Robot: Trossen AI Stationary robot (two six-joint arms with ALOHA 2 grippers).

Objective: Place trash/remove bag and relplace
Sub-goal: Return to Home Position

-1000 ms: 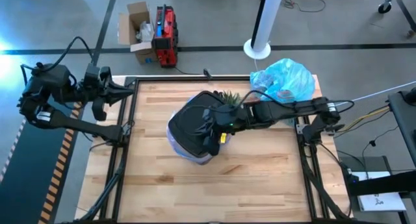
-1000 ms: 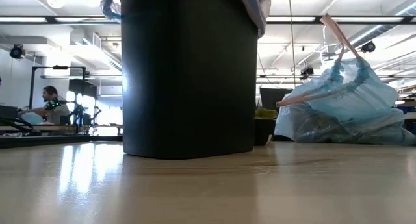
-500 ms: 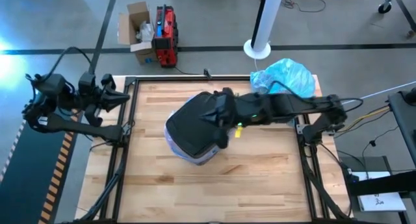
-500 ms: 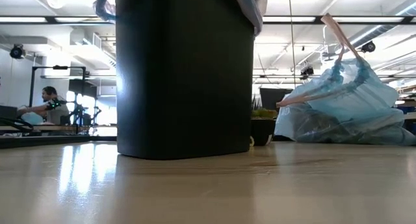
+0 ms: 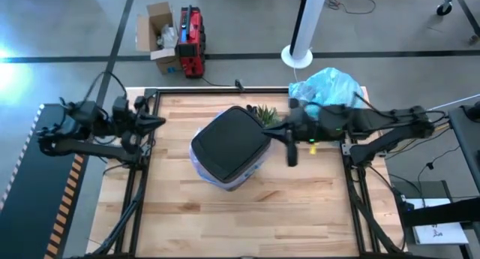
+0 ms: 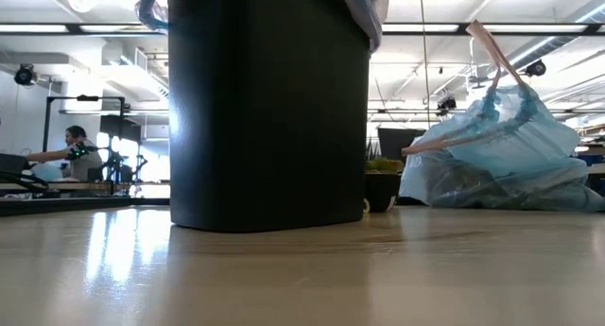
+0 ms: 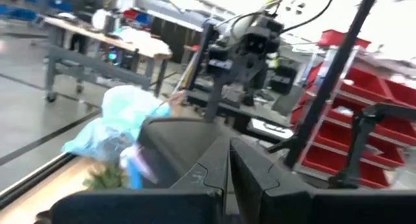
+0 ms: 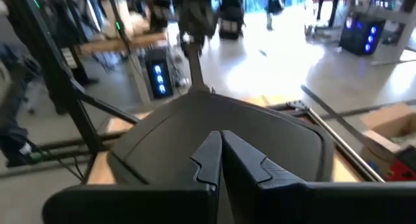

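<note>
The black bin stands upright on the table's middle, with a pale translucent liner folded over its rim. The full light blue bag, with pink drawstrings, rests on the far right corner. No loose trash shows. My right gripper is shut and empty, level, just right of the bin's top, which fills the right wrist view beyond the gripper. My left gripper is shut and empty at the table's left edge, pointing at the bin.
A small green potted plant stands between the bin and the blue bag. The table's black frame rails run along its left and right edges. Bare wood lies toward the near edge. A person sits far off in the room.
My right gripper has drawn back from over the bin's top toward the table's right edge, rising and rolling a little, still shut. My left gripper has sunk at the table's left edge and levelled out. The bin has shifted slightly.
</note>
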